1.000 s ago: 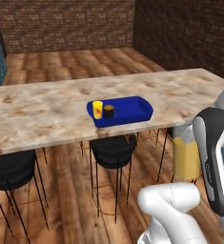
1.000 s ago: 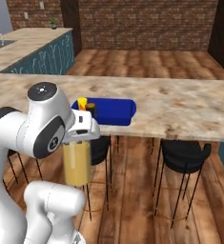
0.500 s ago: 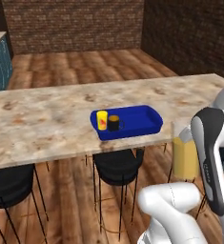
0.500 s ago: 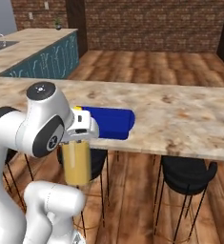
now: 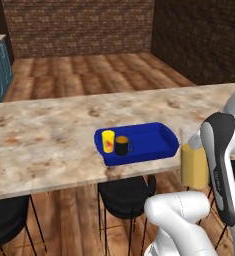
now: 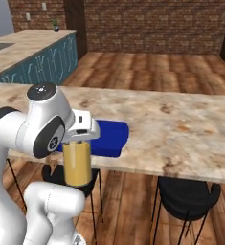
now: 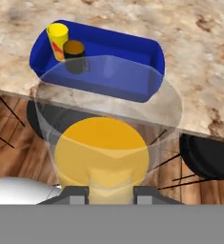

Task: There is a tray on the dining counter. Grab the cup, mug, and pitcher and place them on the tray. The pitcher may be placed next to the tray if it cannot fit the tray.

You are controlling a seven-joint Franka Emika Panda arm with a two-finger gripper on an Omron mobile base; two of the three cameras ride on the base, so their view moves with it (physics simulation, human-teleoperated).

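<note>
STEP: I carry the pitcher (image 6: 77, 163) toward the tray (image 5: 156, 140) | GRIP: gripper (image 7: 111, 193) narrowly parted, clamped on the pitcher | PLACE: pitcher lower centre of hand view, short of the counter (image 5: 49, 135) (cup (image 5: 108, 140), mug (image 5: 122, 145) already in tray's left end) | NEXT: I judge lift over the edge, set down in the free right half.

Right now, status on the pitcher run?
End effector shut on pitcher, below counter edge. Cup and mug at tray's left end. Right side free.
</note>
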